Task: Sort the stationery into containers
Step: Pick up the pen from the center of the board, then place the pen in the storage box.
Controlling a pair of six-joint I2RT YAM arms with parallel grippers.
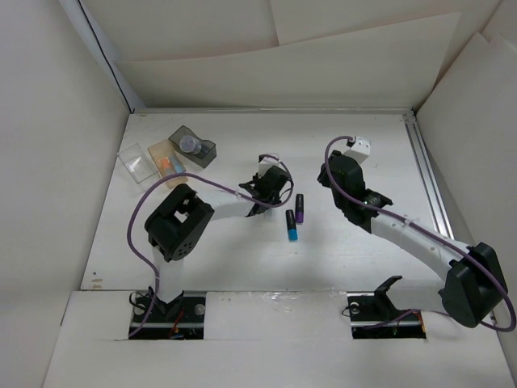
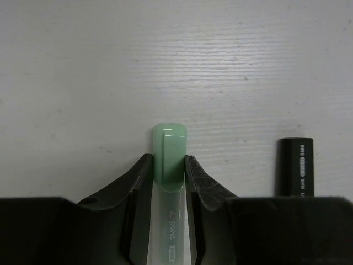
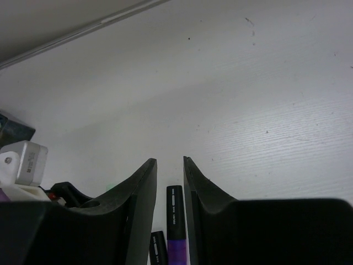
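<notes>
Green marker (image 2: pixel 169 149) lies flat on the white table (image 2: pixel 83 83), lower middle of the left wrist view, pinched by the left gripper (image 2: pixel 169 160): both fingers touch its sides just behind the rounded cap. A black marker (image 2: pixel 295 165) lies near at lower right, apart from the fingers. The step in hand looks like the pick-up. To do it well: make the squeeze firm, lift straight up so the marker cannot swivel, then carry it above the rims to the clear box (image 1: pixel 129 158), amber box (image 1: pixel 155 149) or dark grey box (image 1: pixel 208 149) at upper left of the overhead view. The right gripper (image 3: pixel 170 165) hangs with a narrow, empty gap; a purple-ended marker (image 3: pixel 175 221) shows on the table beyond.
</notes>
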